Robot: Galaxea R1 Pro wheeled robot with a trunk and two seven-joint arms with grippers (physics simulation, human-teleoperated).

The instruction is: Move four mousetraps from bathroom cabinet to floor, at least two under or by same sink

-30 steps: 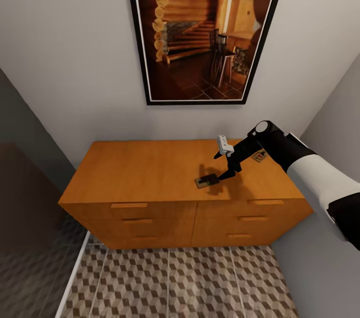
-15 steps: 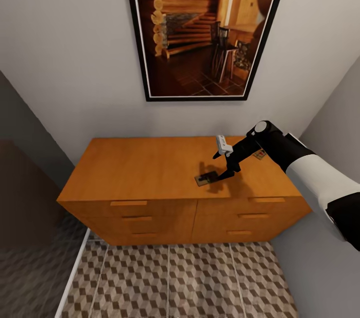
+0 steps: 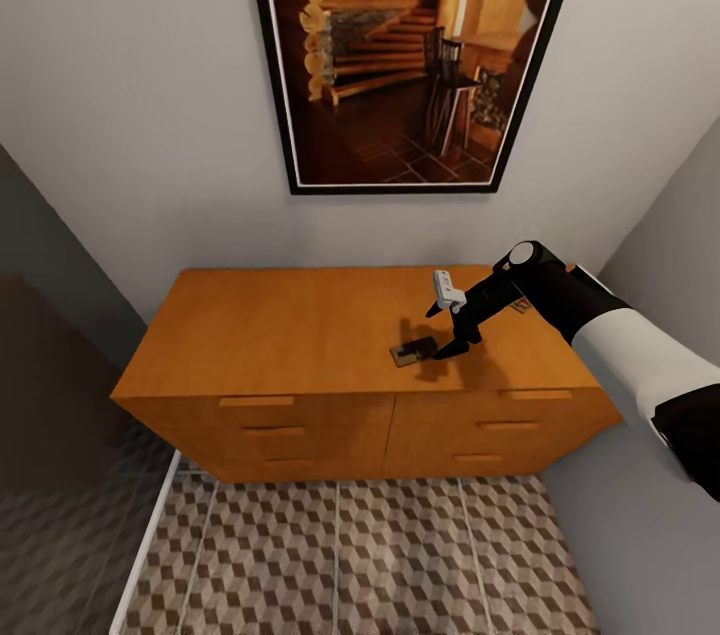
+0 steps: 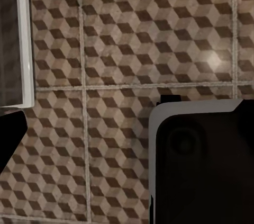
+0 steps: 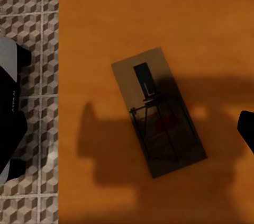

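A small tan mousetrap (image 3: 412, 352) with a black wire bar lies flat on top of the orange-brown cabinet (image 3: 290, 335), right of middle. My right gripper (image 3: 446, 347) hangs just above the top, at the trap's right end, open and holding nothing. In the right wrist view the mousetrap (image 5: 159, 113) lies aslant on the cabinet top (image 5: 159, 12), in the gripper's shadow, and a fingertip (image 5: 247, 133) shows on either side of it. A second mousetrap (image 3: 520, 306) peeks out behind my right forearm at the back right. My left gripper's fingertip (image 4: 8, 139) hangs over the cube-patterned bathroom floor (image 4: 132, 38).
A large framed picture (image 3: 400, 55) hangs on the wall above the cabinet. A grey wall (image 3: 640, 515) closes the right side. At the left stand a dark panel (image 3: 50, 395) and a white threshold strip (image 3: 150, 555). Tiled floor (image 3: 340, 555) lies before the drawers. My base (image 4: 201, 166) shows underneath.
The whole head view has shifted slightly, so the camera moved. My right gripper stays at the trap's right end, and the trap has not moved on the cabinet.
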